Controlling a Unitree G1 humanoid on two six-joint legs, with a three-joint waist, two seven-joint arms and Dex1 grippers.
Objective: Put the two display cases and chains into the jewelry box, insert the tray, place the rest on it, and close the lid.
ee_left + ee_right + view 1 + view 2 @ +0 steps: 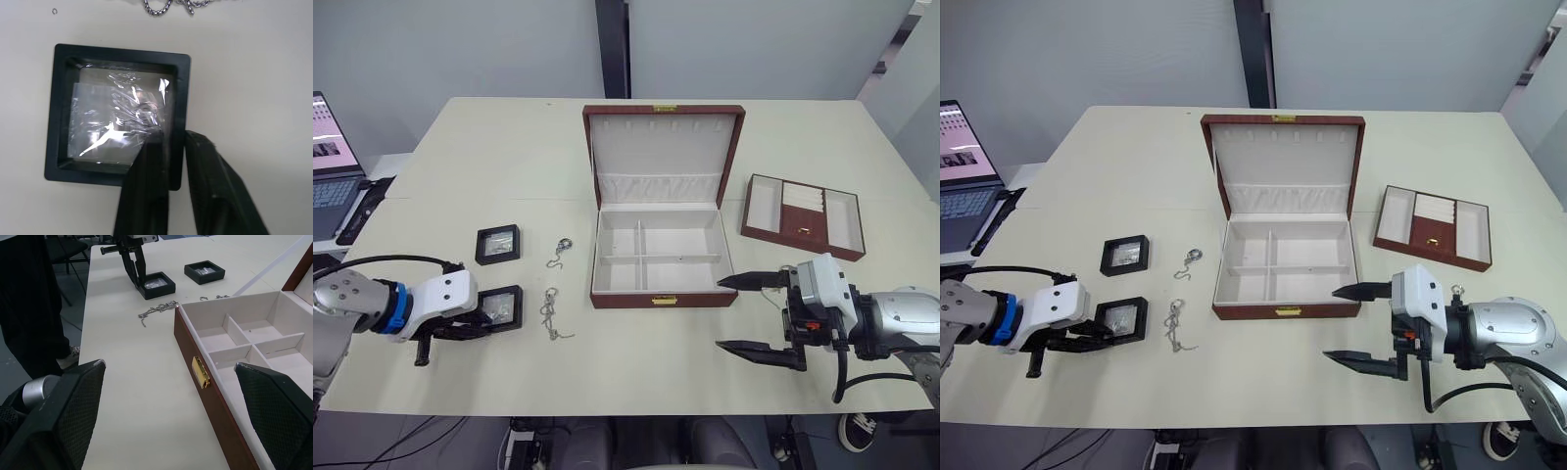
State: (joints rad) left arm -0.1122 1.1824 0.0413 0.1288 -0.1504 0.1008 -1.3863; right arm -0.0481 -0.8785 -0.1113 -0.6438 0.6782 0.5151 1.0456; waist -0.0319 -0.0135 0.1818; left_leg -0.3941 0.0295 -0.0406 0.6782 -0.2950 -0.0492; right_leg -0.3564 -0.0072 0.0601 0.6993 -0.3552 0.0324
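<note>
Pinching the near display case [117, 129] by its stiff frame, your left gripper [173, 142] is narrowed on it; light, slick window. Right gripper [751, 315] gapes wide.

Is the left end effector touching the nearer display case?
Touching. The left wrist view shows the left end effector straddling the nearer display case's frame edge, one finger on its window.

tray [803, 217] right of jewelry box [658, 262], display cases [498, 244] left
</note>
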